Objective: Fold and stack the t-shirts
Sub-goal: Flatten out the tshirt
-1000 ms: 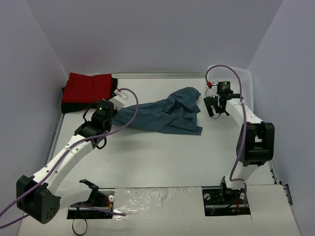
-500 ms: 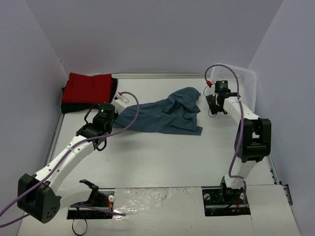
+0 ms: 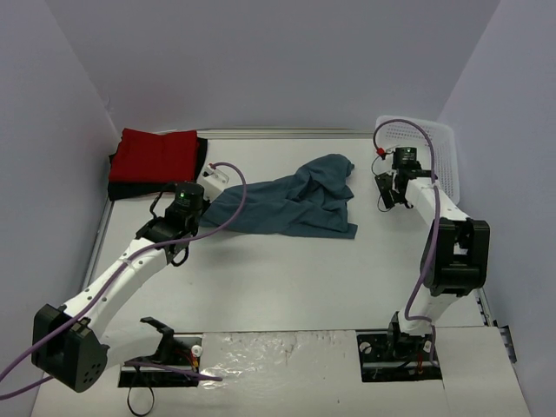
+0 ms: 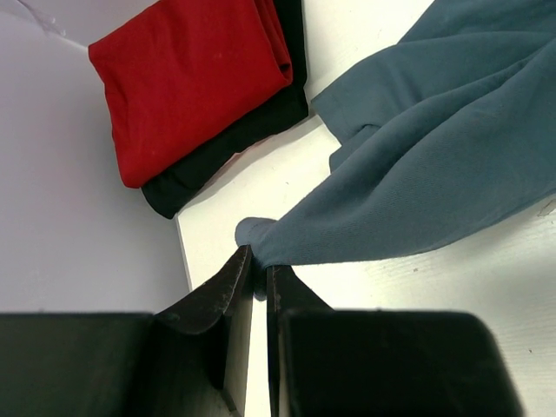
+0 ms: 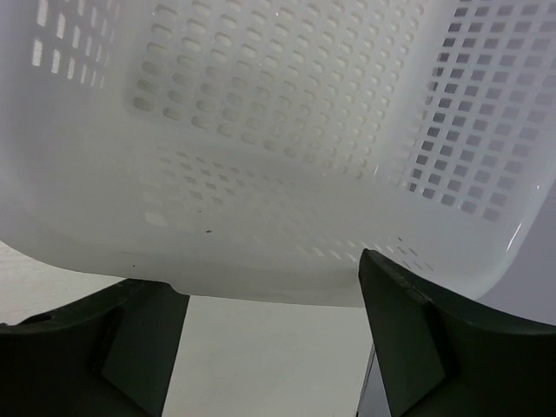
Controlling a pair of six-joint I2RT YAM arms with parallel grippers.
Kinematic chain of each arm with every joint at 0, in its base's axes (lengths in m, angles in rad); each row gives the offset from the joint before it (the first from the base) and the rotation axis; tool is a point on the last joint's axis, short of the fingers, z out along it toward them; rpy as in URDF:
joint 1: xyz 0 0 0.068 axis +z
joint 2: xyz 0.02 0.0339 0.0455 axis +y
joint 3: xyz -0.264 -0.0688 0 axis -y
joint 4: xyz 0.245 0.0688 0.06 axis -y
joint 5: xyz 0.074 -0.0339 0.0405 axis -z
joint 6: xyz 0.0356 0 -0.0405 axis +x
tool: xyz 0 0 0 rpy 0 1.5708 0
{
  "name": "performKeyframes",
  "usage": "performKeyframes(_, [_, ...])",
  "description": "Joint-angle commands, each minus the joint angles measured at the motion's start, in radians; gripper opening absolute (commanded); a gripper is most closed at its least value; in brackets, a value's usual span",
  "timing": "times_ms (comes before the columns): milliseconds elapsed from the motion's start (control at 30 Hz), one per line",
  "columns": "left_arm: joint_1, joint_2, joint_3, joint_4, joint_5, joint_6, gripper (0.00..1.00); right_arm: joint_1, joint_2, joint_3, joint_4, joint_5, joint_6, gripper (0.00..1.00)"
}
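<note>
Left jaws clench a corner of the blue t-shirt (image 3: 291,201) near the worktop's (image 3: 287,278) left edge; right jaws gape before the basket (image 5: 278,130).

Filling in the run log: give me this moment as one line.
left jaws: shut on teal shirt corner | right jaws: open, facing basket | red shirt folded atop black shirt

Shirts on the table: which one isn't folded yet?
The teal shirt, lying rumpled, a corner pinched in the left gripper. The red shirt lies folded on the black shirt.
</note>
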Motion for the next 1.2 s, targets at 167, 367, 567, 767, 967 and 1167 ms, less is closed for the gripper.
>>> performKeyframes(167, [0.007, -0.009, 0.010, -0.015, 0.010, -0.022, 0.02, -0.092, -0.055, -0.025, -0.014, 0.126, -0.001, 0.84])
performKeyframes(367, [0.006, 0.004, 0.008, -0.015, 0.019, -0.022, 0.02, -0.095, -0.080, -0.037, -0.023, 0.120, -0.008, 0.91])
performKeyframes(567, [0.006, 0.010, 0.013, -0.018, 0.027, -0.024, 0.02, -0.081, -0.193, 0.026, -0.101, -0.023, 0.024, 0.94])
performKeyframes(767, [0.006, 0.017, 0.020, -0.019, 0.031, -0.025, 0.02, -0.027, -0.263, 0.121, -0.202, -0.081, 0.048, 0.95])
performKeyframes(967, [0.007, 0.023, 0.026, -0.035, 0.057, -0.042, 0.02, 0.081, -0.376, 0.127, -0.251, -0.306, 0.048, 0.93])
performKeyframes(1167, [0.027, 0.031, 0.034, -0.044, 0.074, -0.055, 0.02, 0.244, -0.398, 0.057, -0.313, -0.419, -0.007, 0.80])
